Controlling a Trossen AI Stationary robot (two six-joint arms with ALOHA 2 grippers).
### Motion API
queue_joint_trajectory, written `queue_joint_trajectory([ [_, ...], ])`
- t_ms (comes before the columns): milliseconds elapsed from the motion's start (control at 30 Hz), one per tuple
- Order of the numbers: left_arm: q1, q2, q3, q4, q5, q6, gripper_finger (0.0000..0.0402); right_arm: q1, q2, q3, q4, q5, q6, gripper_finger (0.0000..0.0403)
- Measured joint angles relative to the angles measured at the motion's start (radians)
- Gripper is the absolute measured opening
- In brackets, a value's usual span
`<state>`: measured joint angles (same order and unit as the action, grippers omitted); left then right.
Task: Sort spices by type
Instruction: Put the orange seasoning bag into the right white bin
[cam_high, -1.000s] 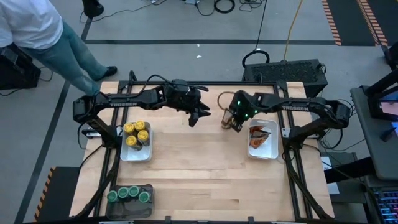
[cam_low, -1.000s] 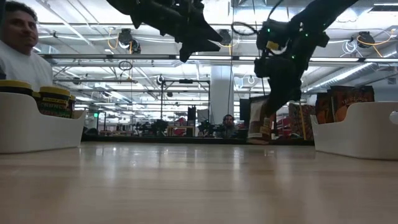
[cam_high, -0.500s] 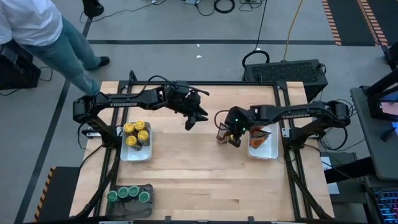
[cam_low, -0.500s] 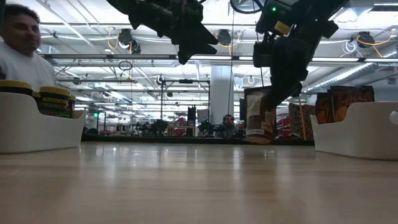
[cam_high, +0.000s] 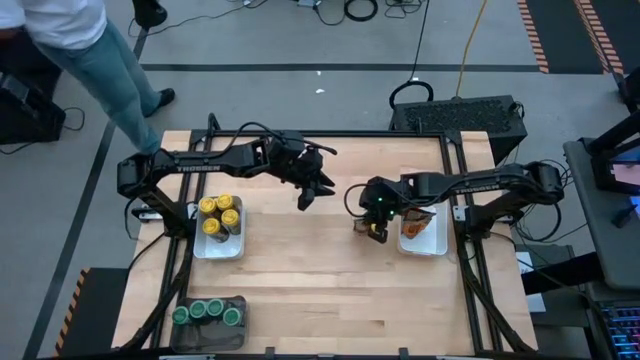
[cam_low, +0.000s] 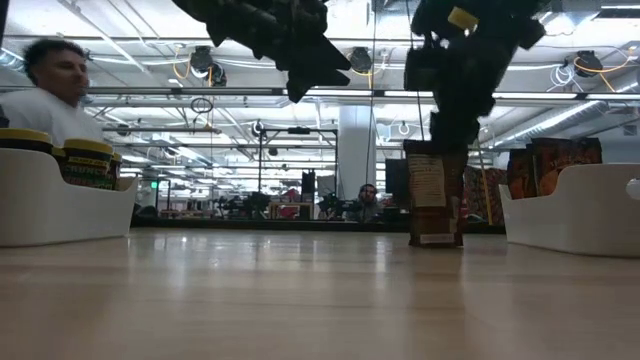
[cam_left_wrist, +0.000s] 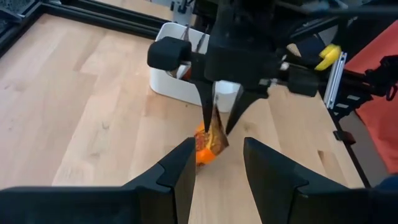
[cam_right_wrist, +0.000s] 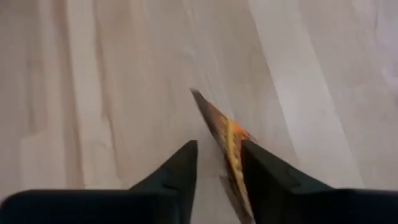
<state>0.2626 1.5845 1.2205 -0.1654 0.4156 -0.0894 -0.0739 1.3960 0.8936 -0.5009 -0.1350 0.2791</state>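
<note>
A brown-orange flat packet (cam_low: 434, 195) stands upright on the table, just left of the white tray (cam_high: 437, 247) at the right, which holds more packets (cam_high: 420, 224). My right gripper (cam_left_wrist: 222, 118) points down over it, fingers apart on either side of its top edge. My left gripper (cam_high: 312, 190) hangs open above the far middle of the table, holding nothing. Jars with yellow lids (cam_high: 220, 214) fill the white tray (cam_high: 200, 245) at the left. Jars with green lids (cam_high: 208, 312) sit in the dark tray (cam_high: 243, 304) at the near left. My right gripper comes down from above with the packet's top edge (cam_right_wrist: 227, 134) between its parted fingers. The packet lies close along one finger (cam_right_wrist: 264, 177), and a gap shows to the other. Whether that finger touches it, I cannot tell. The packet's lower edge (cam_low: 434, 240) is on the table.
A person (cam_high: 70, 40) stands beyond the table's far left corner. Bare wood (cam_high: 330, 290) stretches across the middle and near side of the table, between the trays. The black frame rails (cam_high: 470, 290) run along both sides.
My right gripper has swung toward the table's near edge with the packet, staying beside the right tray. The packet has stayed below the fingers and now stands straight up on the wood.
</note>
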Motion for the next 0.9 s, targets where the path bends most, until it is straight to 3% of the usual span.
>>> queue_joint_trajectory([
  [167,-0.019,0.0,0.0,0.0,0.0,0.001,0.0138,0.004,0.0,0.101,-0.056,0.0,-0.016,0.0156],
  [367,-0.06,0.009,0.0,0.008,-0.025,-0.001,0.0138,0.004,0.0,0.295,-0.286,0.009,-0.088,0.0202],
  [533,-0.103,0.047,0.0,0.082,-0.072,-0.007,0.0138,0.004,-0.068,0.375,-0.38,0.039,-0.108,0.021],
  [733,-0.175,0.128,0.0,0.274,-0.169,-0.005,0.0139,0.004,-0.272,0.336,-0.423,0.186,-0.074,0.0206],
  [900,-0.21,0.216,0.0,0.392,-0.249,-0.002,0.0155,0.004,-0.421,0.324,-0.425,0.219,0.0,0.0204],
])
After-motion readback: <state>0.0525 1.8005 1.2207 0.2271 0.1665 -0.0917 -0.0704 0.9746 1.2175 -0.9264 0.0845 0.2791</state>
